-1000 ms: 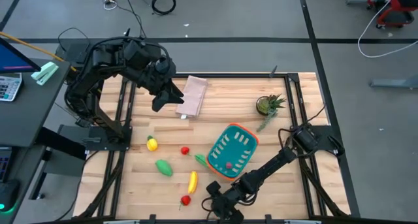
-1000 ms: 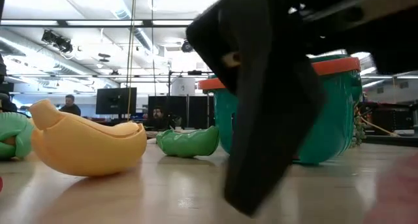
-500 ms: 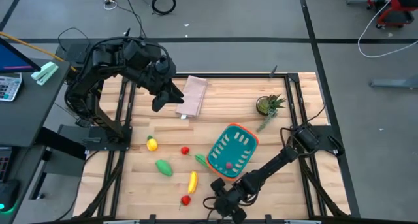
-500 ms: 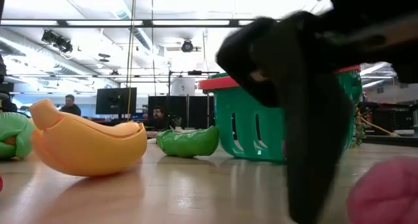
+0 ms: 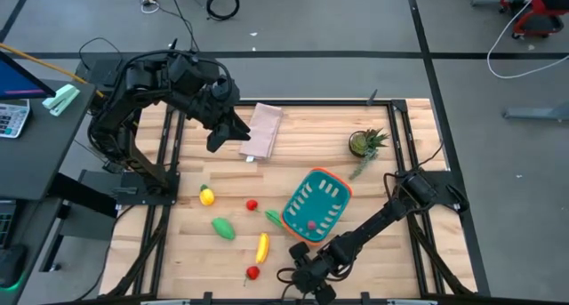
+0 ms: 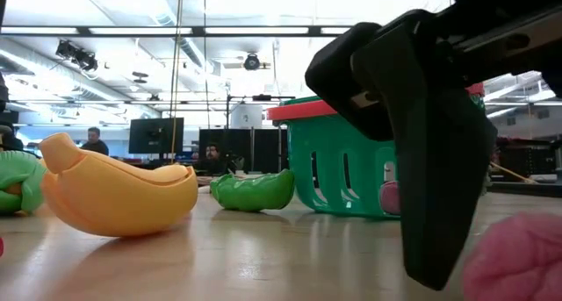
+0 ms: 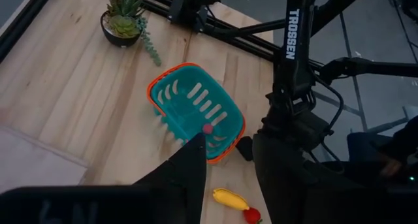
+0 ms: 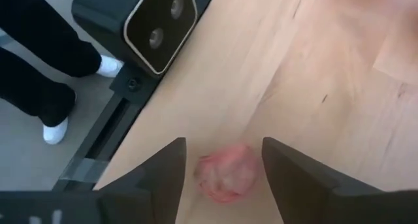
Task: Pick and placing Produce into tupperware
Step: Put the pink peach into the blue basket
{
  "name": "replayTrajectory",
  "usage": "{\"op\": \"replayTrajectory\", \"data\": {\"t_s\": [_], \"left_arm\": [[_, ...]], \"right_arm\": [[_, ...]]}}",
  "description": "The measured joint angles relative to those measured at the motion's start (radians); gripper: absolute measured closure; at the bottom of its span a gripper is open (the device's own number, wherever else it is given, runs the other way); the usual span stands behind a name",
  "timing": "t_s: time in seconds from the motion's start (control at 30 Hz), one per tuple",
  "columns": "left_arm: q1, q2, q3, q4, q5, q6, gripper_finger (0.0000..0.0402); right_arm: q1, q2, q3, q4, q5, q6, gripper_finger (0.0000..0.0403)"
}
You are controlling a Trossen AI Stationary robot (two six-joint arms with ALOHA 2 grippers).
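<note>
The teal tupperware basket (image 5: 316, 204) with an orange rim stands on the wooden table and holds a pink piece (image 5: 311, 223). Left of it lie loose produce: a lemon (image 5: 206, 196), a red ball (image 5: 252, 204), two green pods (image 5: 222, 228) (image 5: 273, 217), a banana (image 5: 262, 246) and another red ball (image 5: 252, 272). My right gripper (image 8: 224, 147) is low at the table's near edge, open, with one finger on each side of a pink ball (image 8: 225, 174) that rests on the table; I see no touch. My left gripper (image 5: 227, 136) hangs high over the far left, open and holding nothing.
A folded beige cloth (image 5: 263, 130) and a small potted plant (image 5: 363, 143) lie at the far side. The low camera's box (image 8: 160, 21) sits just past the table's near edge, close to my right gripper. A person's legs (image 8: 39, 61) stand beside it.
My right gripper has rolled and tipped at the wrist while staying over the near edge. In the low view its finger has swung aside, baring the basket's front, and the pink ball now shows beside it.
</note>
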Motion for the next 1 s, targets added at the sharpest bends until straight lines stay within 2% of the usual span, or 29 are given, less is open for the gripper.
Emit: {"op": "replayTrajectory", "data": {"t_s": [0.17, 0.43, 0.57, 0.73, 0.9, 1.0], "left_arm": [[0.0, 0.0, 0.0, 0.0, 0.0, 0.0, 0.0267], [0.0, 0.0, 0.0, 0.0, 0.0, 0.0, 0.0276], [0.0, 0.0, 0.0, 0.0, 0.0, 0.0, 0.028], [-0.001, 0.0, 0.0, 0.0, 0.0, -0.003, 0.0279], [-0.001, 0.0, 0.0, 0.001, 0.0, -0.01, 0.0283], [-0.001, 0.0, 0.0, 0.001, 0.0, -0.011, 0.0287]], "right_arm": [[0.0, 0.0, 0.0, -0.021, 0.0, 0.001, 0.0233], [0.0, -0.006, 0.001, -0.035, 0.0, 0.076, 0.035], [-0.003, -0.053, -0.001, -0.046, 0.041, 0.115, 0.036], [-0.008, -0.204, -0.001, -0.039, 0.165, 0.218, 0.036], [-0.022, -0.412, 0.002, -0.048, 0.362, 0.212, 0.036], [-0.049, -0.514, 0.003, -0.175, 0.497, 0.193, 0.0355]]}}
